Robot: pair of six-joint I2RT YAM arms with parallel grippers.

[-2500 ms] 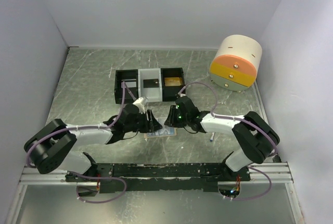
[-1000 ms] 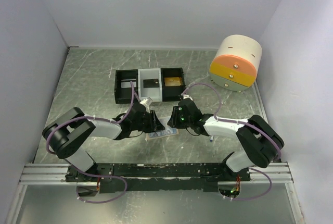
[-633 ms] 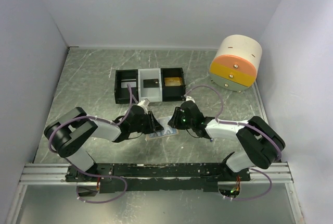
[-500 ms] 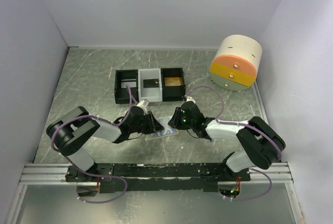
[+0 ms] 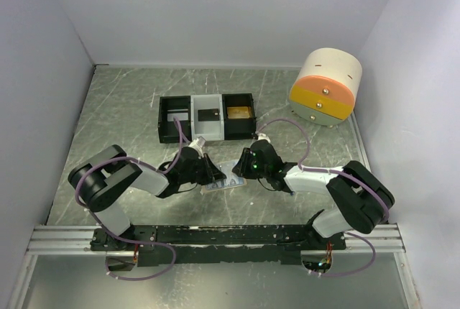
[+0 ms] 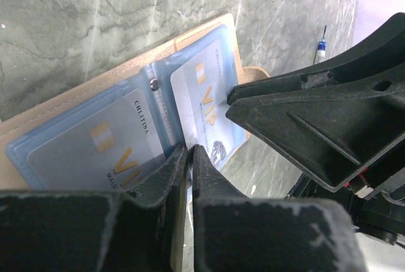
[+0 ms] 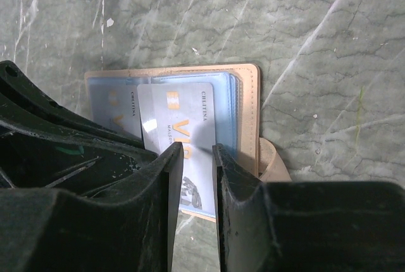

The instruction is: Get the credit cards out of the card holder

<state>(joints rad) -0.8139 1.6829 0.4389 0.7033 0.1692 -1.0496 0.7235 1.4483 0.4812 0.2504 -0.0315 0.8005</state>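
The card holder (image 5: 224, 185) lies open and flat between the two grippers, tan outside (image 7: 250, 114) and pale blue inside (image 6: 149, 104). A VIP credit card (image 7: 180, 120) sticks partway out of its right pocket toward the centre fold; a second card (image 6: 101, 145) sits in the left pocket. My left gripper (image 5: 213, 174) is shut, with its tips (image 6: 188, 150) at the holder's centre fold, by the right card's inner edge. My right gripper (image 5: 241, 170) stands narrowly open over the protruding card (image 6: 209, 104), its fingers (image 7: 198, 148) straddling the card's middle without visibly pinching it.
A three-compartment black-and-white tray (image 5: 221, 115) stands behind the holder. At the back right is a round cream box (image 5: 325, 88) with orange and yellow drawers. A small pen-like item (image 6: 321, 47) lies right of the holder. The holder's strap tab (image 7: 272, 161) pokes out at its right.
My left gripper's jaws have closed from part open to shut at the holder's centre. The left arm's elbow has swung inward. The right gripper has barely moved.
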